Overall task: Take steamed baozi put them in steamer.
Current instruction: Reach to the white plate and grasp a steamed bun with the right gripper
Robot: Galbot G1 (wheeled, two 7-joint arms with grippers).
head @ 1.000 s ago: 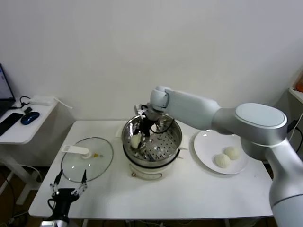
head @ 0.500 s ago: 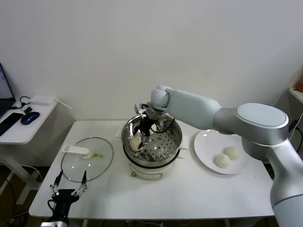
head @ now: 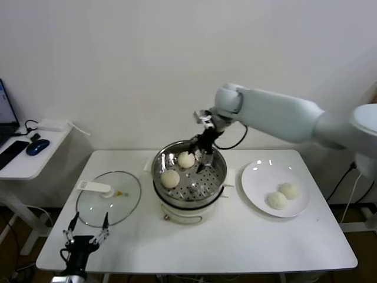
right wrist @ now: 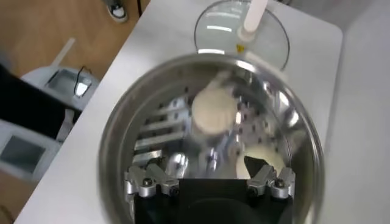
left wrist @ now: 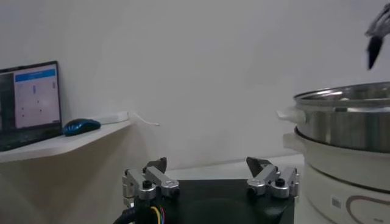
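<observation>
Above steamer (head: 189, 171): right gripper (head: 204, 158) agape, empty.

From the head we look forward and down over the white table (head: 235, 247). Our left wrist camera sits low near the table's edge, facing forward toward the wall, with the steamer (left wrist: 344, 115) at the right edge of view. Our right wrist camera looks down close into it; all three share it.

Bright even light, blurred right wrist view

right gripper (head: 202, 154) raised, jaws wide, left gripper (head: 85, 231) low
</observation>
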